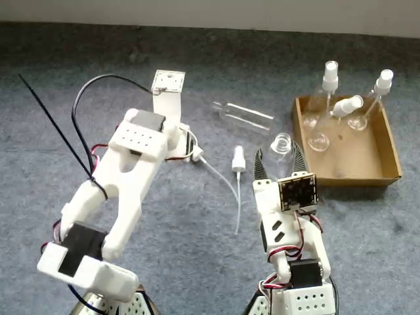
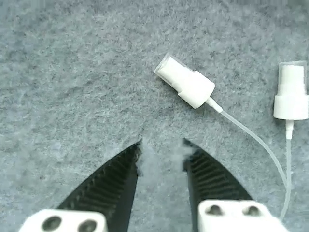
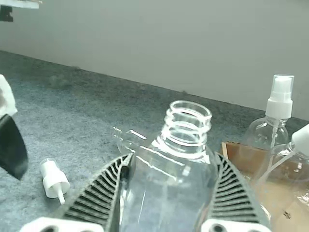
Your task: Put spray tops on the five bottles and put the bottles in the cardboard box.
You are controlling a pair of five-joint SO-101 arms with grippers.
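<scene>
My right gripper [image 1: 278,152] is shut on a clear upright bottle [image 1: 281,144] with no top, its fingers [image 3: 104,193] pressing both sides of the bottle [image 3: 186,145]. My left gripper [image 2: 161,142] is open just above the carpet, with a white spray top [image 2: 186,86] lying a little ahead of its tips. A second spray top [image 2: 291,94] with a long tube lies beside it [image 1: 238,159]. Another topless bottle [image 1: 244,115] lies on its side farther back. Three bottles with tops [image 1: 329,82] are in the cardboard box [image 1: 388,141].
The grey carpet covers the whole table. The box [image 3: 239,157] sits just right of the held bottle. A white bracket [image 1: 167,92] stands behind the left arm, and black cables [image 1: 79,108] trail over its left side. Thin dip tubes [image 1: 226,187] lie between the arms.
</scene>
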